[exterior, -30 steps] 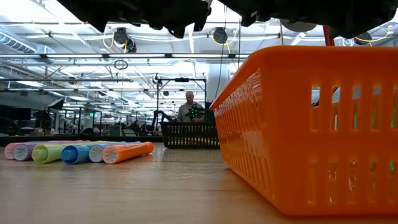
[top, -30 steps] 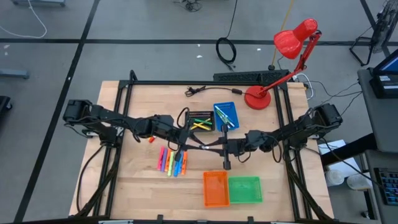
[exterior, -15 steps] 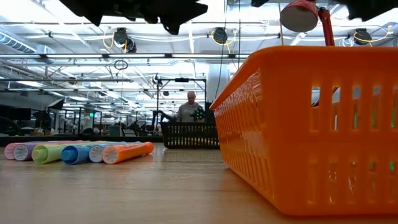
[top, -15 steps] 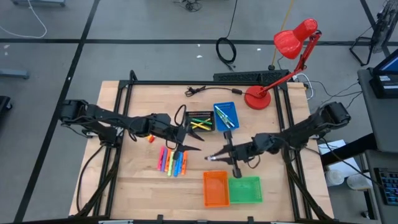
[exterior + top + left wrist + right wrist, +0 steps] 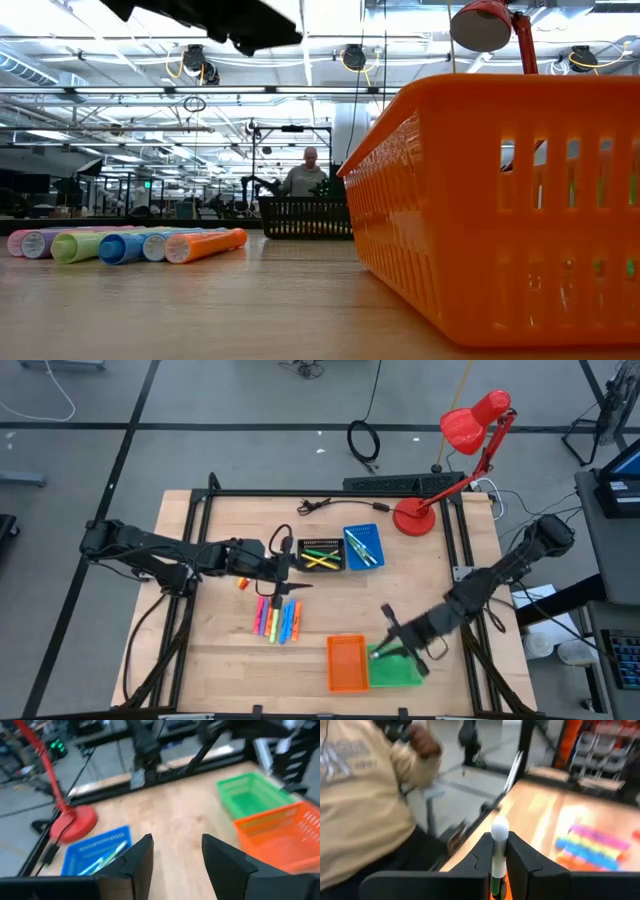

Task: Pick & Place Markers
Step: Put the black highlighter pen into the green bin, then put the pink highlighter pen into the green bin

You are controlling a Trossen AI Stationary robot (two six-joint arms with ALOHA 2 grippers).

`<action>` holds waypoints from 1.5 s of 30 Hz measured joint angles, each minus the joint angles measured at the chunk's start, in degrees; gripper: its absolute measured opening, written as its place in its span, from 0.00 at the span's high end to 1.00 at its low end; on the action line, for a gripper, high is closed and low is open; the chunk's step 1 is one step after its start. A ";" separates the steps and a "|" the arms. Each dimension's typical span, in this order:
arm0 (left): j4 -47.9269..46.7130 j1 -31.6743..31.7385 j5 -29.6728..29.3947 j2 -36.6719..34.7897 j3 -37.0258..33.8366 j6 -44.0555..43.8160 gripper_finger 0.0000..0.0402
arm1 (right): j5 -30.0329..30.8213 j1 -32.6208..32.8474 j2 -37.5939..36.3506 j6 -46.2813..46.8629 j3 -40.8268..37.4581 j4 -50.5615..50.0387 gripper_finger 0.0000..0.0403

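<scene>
Lower centre of the high view, the right gripper pinches a marker at the green tray/orange tray border; releasing here risks the wrong tray. The left gripper gapes empty.

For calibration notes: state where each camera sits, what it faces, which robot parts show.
High view: overhead, facing down on the table; both arms, left hand, right hand.
Low view: tabletop height, facing past row of markers and orange tray into the room; arm underside.
Left wrist view: on left arm, facing green tray; own open fingers.
Right wrist view: on right arm, facing a person; own fingers clamp a marker.
Shared: high and low views both show the row of markers.
</scene>
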 joint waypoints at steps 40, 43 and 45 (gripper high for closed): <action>-5.85 0.00 -8.56 -0.20 0.00 -0.53 0.62 | 17.83 13.36 1.53 21.42 -0.02 -13.98 0.70; -12.03 -0.17 -11.80 -1.83 -0.02 -0.56 0.62 | 17.83 13.36 1.53 19.06 -0.04 -11.03 0.67; -18.06 -0.51 -16.13 -3.90 0.00 -1.97 0.61 | 17.83 13.36 1.53 16.88 -0.04 -8.96 0.66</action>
